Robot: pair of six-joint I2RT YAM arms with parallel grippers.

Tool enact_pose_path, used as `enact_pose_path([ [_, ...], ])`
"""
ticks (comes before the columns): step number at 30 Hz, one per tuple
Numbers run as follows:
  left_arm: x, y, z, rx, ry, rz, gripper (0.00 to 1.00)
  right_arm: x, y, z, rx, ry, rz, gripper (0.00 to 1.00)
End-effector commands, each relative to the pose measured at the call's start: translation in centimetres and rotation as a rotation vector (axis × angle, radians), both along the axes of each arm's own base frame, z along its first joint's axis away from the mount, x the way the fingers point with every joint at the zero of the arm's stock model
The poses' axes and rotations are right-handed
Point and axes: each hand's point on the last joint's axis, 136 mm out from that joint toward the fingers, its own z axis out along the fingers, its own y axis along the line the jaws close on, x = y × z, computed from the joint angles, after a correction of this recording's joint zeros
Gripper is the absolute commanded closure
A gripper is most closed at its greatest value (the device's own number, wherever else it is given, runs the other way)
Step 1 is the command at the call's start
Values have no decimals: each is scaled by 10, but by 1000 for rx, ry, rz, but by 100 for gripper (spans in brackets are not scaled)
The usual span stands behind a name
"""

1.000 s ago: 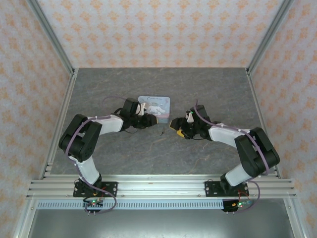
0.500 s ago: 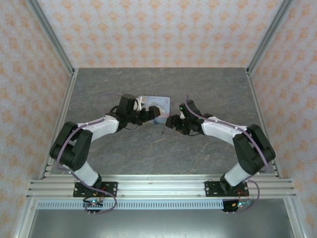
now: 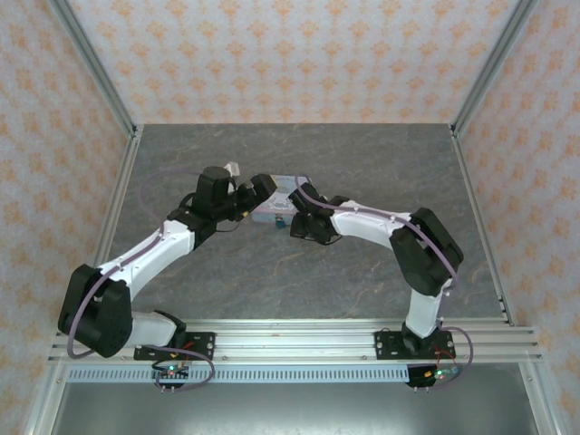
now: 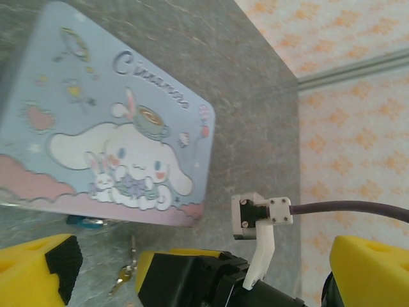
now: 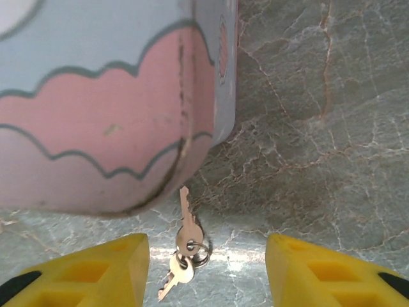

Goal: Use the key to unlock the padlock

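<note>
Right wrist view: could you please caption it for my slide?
Two keys on a ring lie on the table between the yellow fingers, by the pink corner of the tin.

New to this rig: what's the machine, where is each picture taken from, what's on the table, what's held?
A left arm and a right arm, both robots, are bolted at a grey table's near edge. One picture looks down from above; the others come from a camera on each wrist, yellow fingers at the edges. On the table: a pale blue cartoon tin, a small blue padlock at its edge, two keys on a ring. The left arm's fingers are open by the tin; the right arm's fingers stand open either side of the keys. Nothing is held.
</note>
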Motion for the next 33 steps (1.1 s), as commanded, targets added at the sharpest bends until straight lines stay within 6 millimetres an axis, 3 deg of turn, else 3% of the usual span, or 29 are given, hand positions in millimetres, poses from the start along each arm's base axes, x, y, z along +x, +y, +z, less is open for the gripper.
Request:
enact_pose_path([
  [1,-4,20,0,39,22,77,0,0,-4,-4,-87,0,-14,50],
  [6,-8,26,-5,20,33,91,0,-1,2,-17,-128,21,-3,55],
  [15,-13,30,-7,3,30,93,0,-8,-4,-44,-169,64,-18,68],
  [19,-13,30,-8,2,32,91,0,-9,-5,-51,-183,71,-12,81],
  [22,-15,30,-10,2,38,85,0,-12,-5,-55,-179,80,1,98],
  [26,-19,30,-11,6,45,81,0,-16,-7,-41,-143,52,23,100],
  [33,-32,27,-13,3,56,36,0,-27,1,23,121,-87,76,100],
])
